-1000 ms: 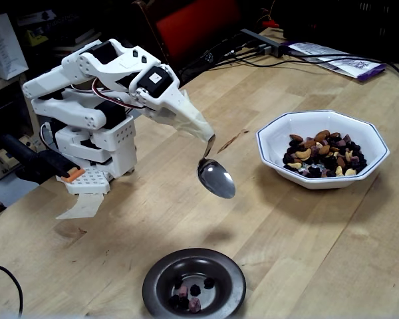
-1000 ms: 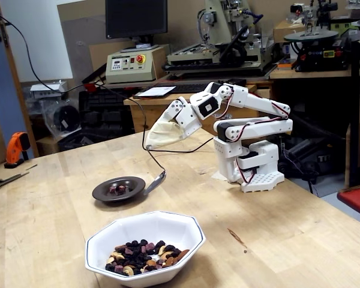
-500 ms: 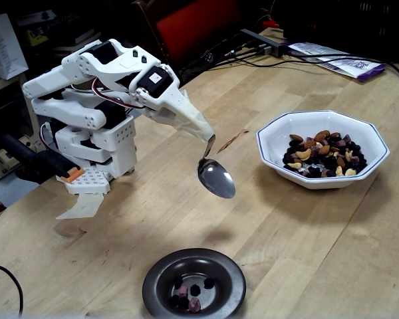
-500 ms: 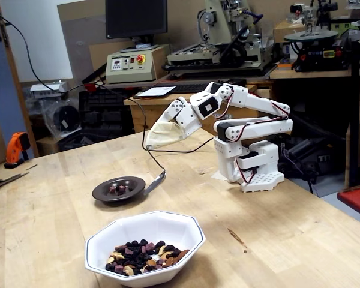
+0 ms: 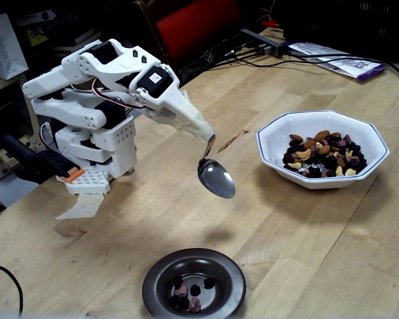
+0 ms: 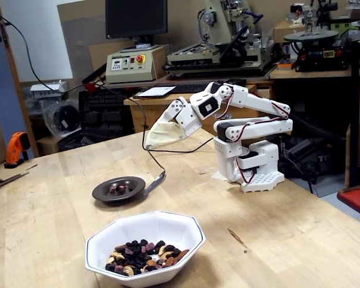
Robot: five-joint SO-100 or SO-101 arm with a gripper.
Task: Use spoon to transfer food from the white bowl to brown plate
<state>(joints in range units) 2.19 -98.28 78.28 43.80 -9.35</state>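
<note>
The shiny metal spoon (image 5: 217, 178) hangs empty above the table, bowl tilted down, between the white bowl (image 5: 319, 181) and the brown plate (image 5: 158, 279). Its short dark handle goes into the tapered white tip of my gripper (image 5: 209, 138); no separate fingers can be made out. In the other fixed view the spoon (image 6: 156, 183) is just right of the plate (image 6: 102, 193), below my gripper (image 6: 146, 146). Mixed nuts and dark fruit, the food (image 5: 322, 156), fill one side of the bowl (image 6: 144, 225). A few dark and pinkish bits (image 5: 189, 292) lie in the plate.
The arm's white base (image 5: 93, 146) stands at the table's left edge. Papers (image 5: 332, 56) and cables lie at the far right corner. A black cable (image 5: 0, 272) curls at the bottom left. Benches with machines (image 6: 228, 36) and an orange tool (image 6: 15, 147) stand behind the table.
</note>
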